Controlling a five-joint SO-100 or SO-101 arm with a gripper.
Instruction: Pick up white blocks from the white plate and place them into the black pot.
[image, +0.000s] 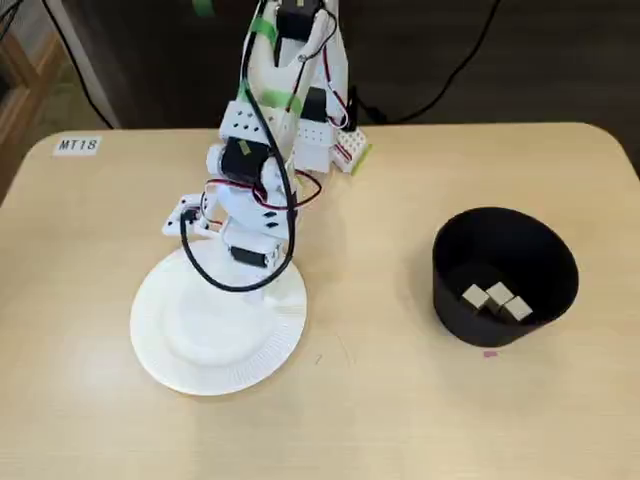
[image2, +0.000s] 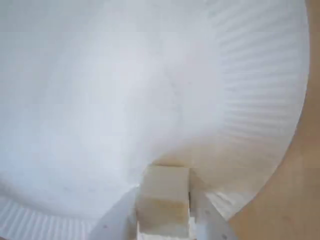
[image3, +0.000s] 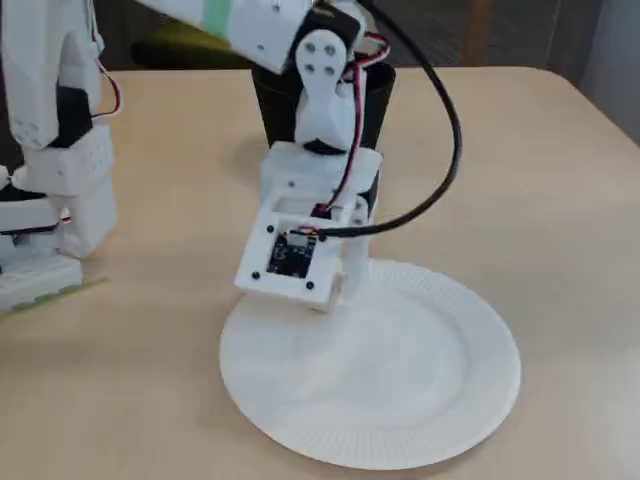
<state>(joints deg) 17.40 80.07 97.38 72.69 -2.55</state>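
Observation:
My gripper (image2: 163, 212) is shut on one cream-white block (image2: 165, 192), seen at the bottom centre of the wrist view between the white fingers. It hangs low over the white plate (image2: 150, 100) near the ribbed rim; whether the block touches the plate I cannot tell. In both fixed views the gripper (image: 258, 285) (image3: 345, 285) stands over the plate's (image: 200, 340) (image3: 400, 380) edge nearest the arm, and the wrist hides the block. No other block shows on the plate. The black pot (image: 505, 260) stands apart at the right with three white blocks (image: 497, 298) inside. Behind the arm is the pot (image3: 378, 100).
The arm's base (image: 320, 140) (image3: 50, 200) stands at the table's back edge. A black cable (image: 215, 270) loops over the plate. A label reading MT18 (image: 77, 145) sits at the far left corner. A small pink mark (image: 489, 352) lies by the pot.

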